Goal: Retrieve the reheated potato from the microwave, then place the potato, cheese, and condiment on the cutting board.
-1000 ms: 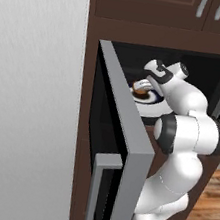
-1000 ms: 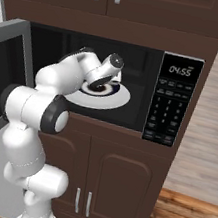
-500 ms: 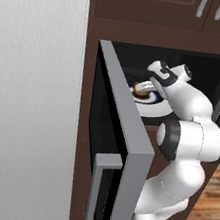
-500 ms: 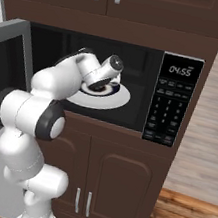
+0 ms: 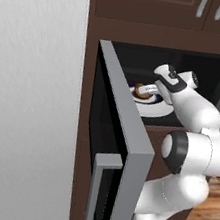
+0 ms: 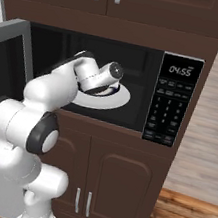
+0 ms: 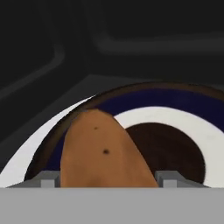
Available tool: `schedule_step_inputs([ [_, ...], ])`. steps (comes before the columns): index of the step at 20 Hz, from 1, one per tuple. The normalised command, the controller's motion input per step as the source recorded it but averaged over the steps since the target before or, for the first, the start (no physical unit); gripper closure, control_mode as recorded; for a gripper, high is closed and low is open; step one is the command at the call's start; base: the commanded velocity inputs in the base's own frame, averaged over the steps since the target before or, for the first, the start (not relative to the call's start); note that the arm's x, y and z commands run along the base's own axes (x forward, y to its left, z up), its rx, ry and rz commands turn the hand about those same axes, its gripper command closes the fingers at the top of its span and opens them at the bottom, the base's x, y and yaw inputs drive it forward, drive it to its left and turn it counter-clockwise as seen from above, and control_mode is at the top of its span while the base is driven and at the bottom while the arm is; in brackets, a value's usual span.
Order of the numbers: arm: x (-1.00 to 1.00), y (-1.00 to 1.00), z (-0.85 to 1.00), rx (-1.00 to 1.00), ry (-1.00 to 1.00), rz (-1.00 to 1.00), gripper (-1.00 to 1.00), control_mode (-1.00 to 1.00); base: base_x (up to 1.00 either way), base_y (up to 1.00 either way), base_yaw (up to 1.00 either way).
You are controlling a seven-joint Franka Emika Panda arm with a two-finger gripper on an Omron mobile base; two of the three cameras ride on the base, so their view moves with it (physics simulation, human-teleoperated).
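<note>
The microwave (image 6: 174,107) is built into dark wood cabinets, and its door (image 5: 128,135) stands open to the left. Inside, the brown potato (image 5: 143,90) rests on a white and dark blue plate (image 6: 116,100) on the turntable. My gripper (image 5: 148,90) reaches into the cavity. In the hand view the potato (image 7: 103,153) sits between my gripper's (image 7: 107,180) two fingertips, and both press against its sides. The plate (image 7: 175,118) lies beneath and beyond it. The cheese, condiment and cutting board are out of view.
The open door's grey edge (image 5: 140,152) juts out close to my arm's left side. A control panel (image 6: 173,99) with a lit clock lines the cavity's right side. Cabinet doors (image 6: 113,183) stand below, and a tall pale grey panel (image 5: 28,93) stands at the left.
The hand has eased slightly back towards the cavity's opening and the elbow has sunk a little. The fingers have drawn in against the potato, which stays on the plate.
</note>
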Motion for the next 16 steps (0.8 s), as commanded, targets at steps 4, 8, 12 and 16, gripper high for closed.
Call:
schedule_step_inputs([
  [4,-0.27,0.0,0.27,0.06,0.0,0.0,1.0,-1.0,0.0,0.0,0.0],
  [8,-0.37,0.0,0.22,0.03,-0.02,0.0,1.0,-1.0,0.0,0.0,0.0],
  [12,-0.37,0.0,0.3,0.01,0.0,0.0,1.0,-1.0,0.0,0.0,0.0],
  [16,-0.5,0.0,0.21,0.0,0.0,0.0,1.0,-1.0,0.0,0.0,0.0],
])
